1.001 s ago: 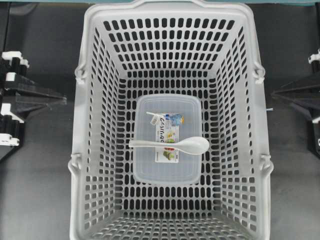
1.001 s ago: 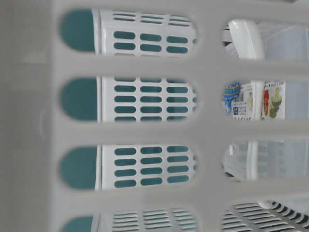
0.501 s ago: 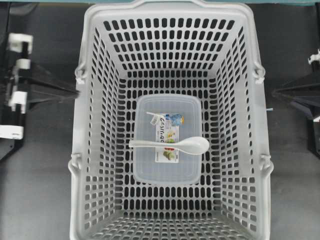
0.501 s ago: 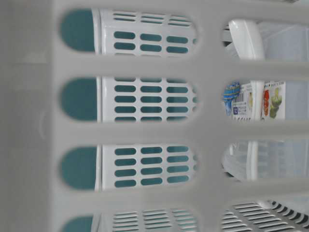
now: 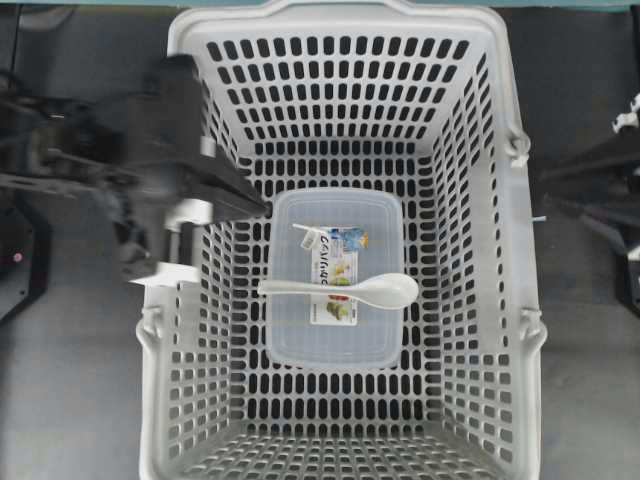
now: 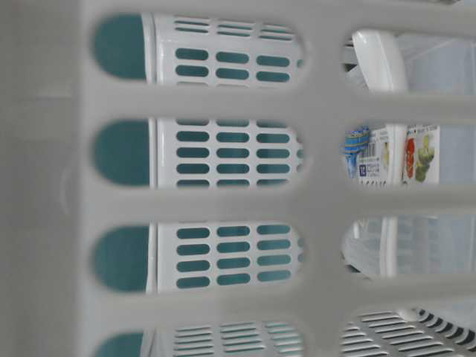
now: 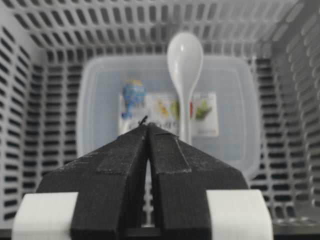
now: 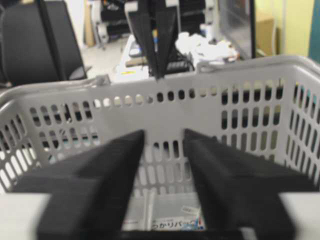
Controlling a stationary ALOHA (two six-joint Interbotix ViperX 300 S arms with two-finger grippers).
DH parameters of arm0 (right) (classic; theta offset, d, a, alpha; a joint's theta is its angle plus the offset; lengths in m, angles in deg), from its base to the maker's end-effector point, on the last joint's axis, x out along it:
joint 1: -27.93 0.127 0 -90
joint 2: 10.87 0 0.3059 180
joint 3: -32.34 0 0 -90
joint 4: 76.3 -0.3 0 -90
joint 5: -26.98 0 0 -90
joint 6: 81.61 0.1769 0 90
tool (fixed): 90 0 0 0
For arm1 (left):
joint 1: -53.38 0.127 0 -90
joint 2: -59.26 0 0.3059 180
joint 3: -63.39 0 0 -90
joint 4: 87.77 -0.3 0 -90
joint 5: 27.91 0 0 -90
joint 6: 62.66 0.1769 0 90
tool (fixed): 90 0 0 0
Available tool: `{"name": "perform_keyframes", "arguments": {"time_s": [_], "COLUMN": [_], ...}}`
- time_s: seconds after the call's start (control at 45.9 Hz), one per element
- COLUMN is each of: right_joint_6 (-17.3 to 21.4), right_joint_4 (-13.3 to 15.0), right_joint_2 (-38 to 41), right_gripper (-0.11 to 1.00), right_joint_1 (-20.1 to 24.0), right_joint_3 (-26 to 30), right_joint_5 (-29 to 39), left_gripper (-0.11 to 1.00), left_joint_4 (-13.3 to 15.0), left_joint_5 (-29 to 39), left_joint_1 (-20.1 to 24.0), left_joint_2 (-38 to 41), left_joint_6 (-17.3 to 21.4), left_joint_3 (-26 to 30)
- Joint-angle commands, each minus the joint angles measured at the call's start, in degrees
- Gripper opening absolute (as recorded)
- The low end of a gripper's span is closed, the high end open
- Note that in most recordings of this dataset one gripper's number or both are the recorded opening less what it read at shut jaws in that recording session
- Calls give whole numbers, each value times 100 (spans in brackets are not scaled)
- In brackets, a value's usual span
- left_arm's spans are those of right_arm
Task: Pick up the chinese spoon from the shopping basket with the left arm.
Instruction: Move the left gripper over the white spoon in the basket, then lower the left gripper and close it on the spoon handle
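The shopping basket [image 5: 345,40] fills the overhead view. On its floor lies a clear lidded container [image 5: 334,345], and the chinese spoon [image 5: 345,290] rests across the lid, bowl toward the right wall, handle pointing left. The left gripper [image 5: 235,200] reaches over the basket's left rim, well apart from the spoon (arm blurred in the overhead view). In the left wrist view the left gripper [image 7: 147,127] has its jaws pressed together, nothing between them; the spoon [image 7: 185,60] lies ahead on the container [image 7: 100,85]. The right gripper [image 8: 162,142] sits outside the right wall, jaws parted with a clear gap, holding nothing.
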Motion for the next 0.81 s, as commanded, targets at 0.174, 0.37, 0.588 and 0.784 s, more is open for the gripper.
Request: {"name": "perform_keyframes", "arguments": {"time_s": [0.174,0.37,0.588,0.784], "right_joint_6": [-35,-35,-35,-35], "right_joint_4": [-18,-18,-18,-18], "right_joint_2": [53,53,44,44], "right_gripper": [73,72,72,72], "right_joint_1": [-26,-132,-149,-149], "right_joint_3": [158,158,149,141], "right_joint_5": [35,35,35,35], "left_gripper": [55,90,85,85], "left_joint_4": [-18,-18,-18,-18], "left_joint_5": [633,1239,1274,1239], "left_joint_1": [-70,-185,-369,-457], "left_joint_2": [1037,2004,2733,3111], "left_joint_6": [-70,-18,-97,-79], "left_joint_3": [896,1564,1846,1740]}}
